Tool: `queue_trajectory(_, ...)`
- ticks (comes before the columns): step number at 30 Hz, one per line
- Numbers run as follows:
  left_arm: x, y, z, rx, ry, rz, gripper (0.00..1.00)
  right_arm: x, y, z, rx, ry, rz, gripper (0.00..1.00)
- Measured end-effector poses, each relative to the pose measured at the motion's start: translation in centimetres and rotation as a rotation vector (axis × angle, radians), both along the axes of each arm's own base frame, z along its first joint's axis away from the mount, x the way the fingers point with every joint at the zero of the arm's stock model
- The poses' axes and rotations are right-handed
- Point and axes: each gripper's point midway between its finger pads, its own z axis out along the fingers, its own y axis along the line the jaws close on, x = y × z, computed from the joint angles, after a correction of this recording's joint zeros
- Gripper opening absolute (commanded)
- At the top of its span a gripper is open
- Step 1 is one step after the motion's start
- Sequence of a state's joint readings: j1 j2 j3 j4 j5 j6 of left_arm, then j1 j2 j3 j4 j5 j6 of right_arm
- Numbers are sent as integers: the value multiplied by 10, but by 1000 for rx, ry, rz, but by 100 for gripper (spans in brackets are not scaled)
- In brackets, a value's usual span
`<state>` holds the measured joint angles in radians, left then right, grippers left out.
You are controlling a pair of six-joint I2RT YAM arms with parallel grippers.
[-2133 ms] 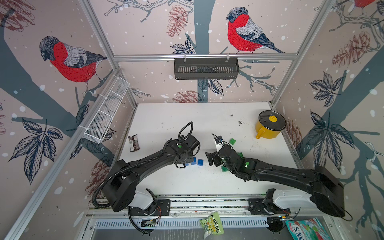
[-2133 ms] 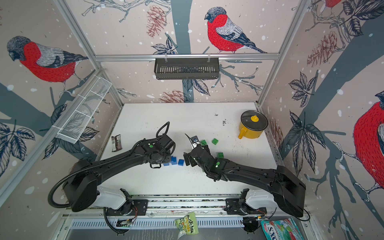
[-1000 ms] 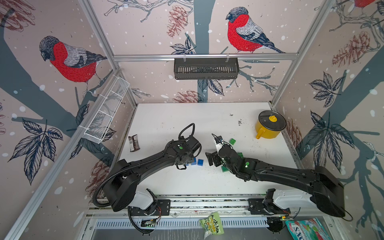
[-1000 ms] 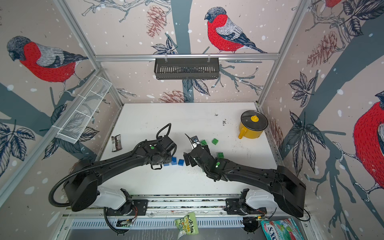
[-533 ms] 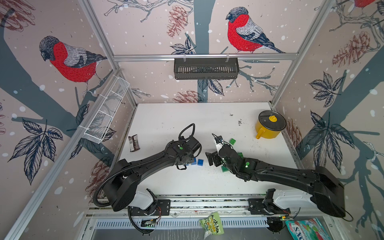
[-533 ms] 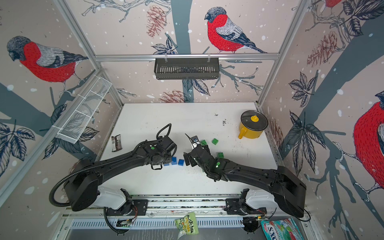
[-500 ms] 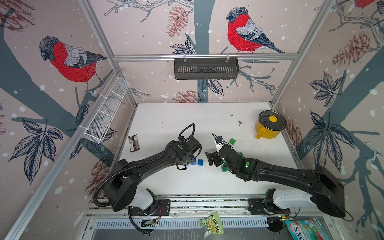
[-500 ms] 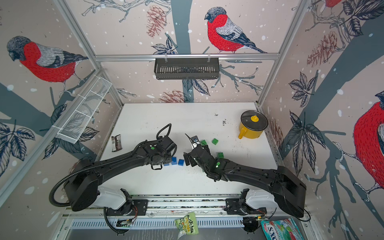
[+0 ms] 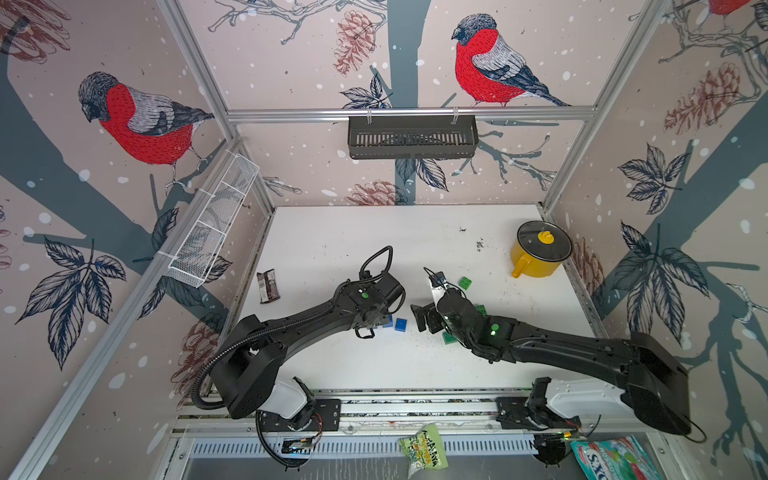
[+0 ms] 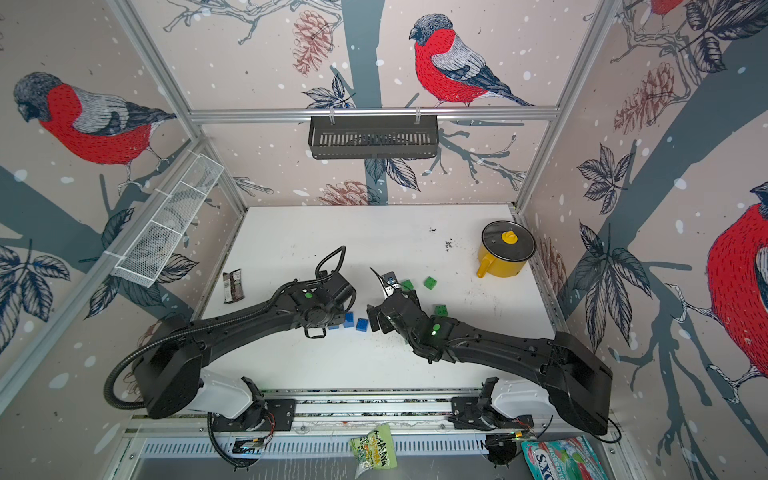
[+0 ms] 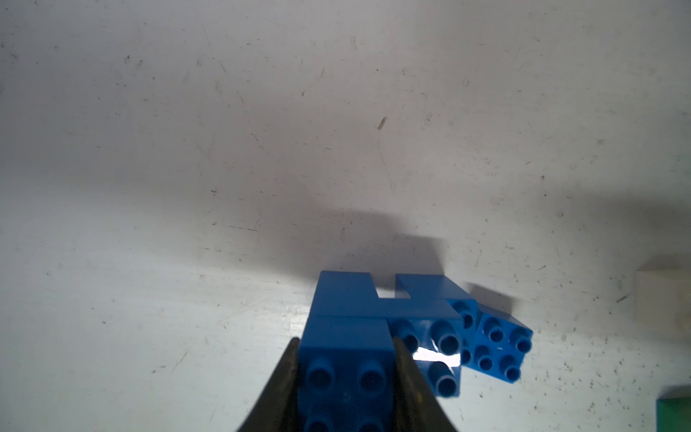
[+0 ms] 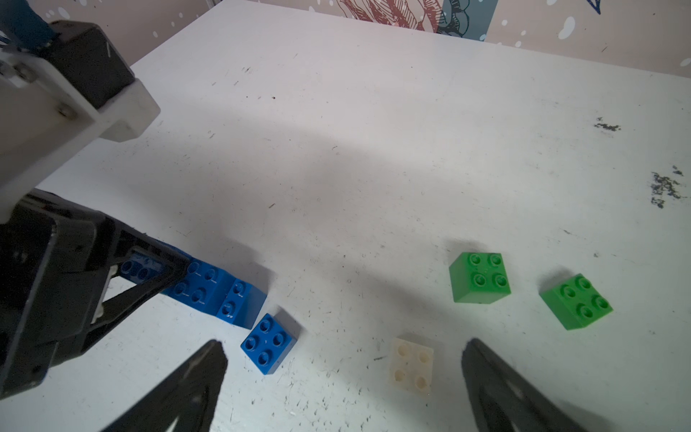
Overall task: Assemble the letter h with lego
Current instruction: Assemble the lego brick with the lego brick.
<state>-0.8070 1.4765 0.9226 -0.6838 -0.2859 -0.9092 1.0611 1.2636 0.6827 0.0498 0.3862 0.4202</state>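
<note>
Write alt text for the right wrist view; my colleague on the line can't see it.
The right gripper hangs open over the white table, with a white brick and a loose blue brick seen between its fingers. Beyond the blue one, the left gripper is shut on a blue lego assembly; two green bricks sit apart past the white one.

There is one clump of blue studded plastic bricks [image 11: 374,318] stuck together; how many are in it cannot be told. One loose blue plastic cube brick [image 12: 268,343] sits just beside it. There is one white plastic cube brick [image 12: 411,364]. Four green plastic cube bricks [image 10: 406,285] [image 10: 430,283] [image 10: 441,310] [image 9: 449,337] lie toward 3 o'clock on the white table [image 9: 353,237]. One round yellow metal pot [image 9: 536,266] stands at 2 o'clock. One dark snack wrapper [image 9: 268,286] lies at 9 o'clock. Two baskets hang on the walls: one black slotted basket [image 9: 411,137] and one white wire mesh basket [image 9: 208,232].
</note>
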Motion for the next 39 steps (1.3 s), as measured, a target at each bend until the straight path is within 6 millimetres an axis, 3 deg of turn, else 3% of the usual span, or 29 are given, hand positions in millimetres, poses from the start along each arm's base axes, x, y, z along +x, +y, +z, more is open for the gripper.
queue_trajectory(16, 0, -1, 0, 30, 26, -42, 37, 0, -1, 1, 1, -3, -3, 100)
queue_trajectory(32, -2, 2, 6, 30, 25, -38, 61, 1, -1, 1, 0, -4, -5, 100)
queue_trajectory(39, -9, -2, 9, 18, 69, -53, 65, 0, -1, 1, 0, -4, -4, 100)
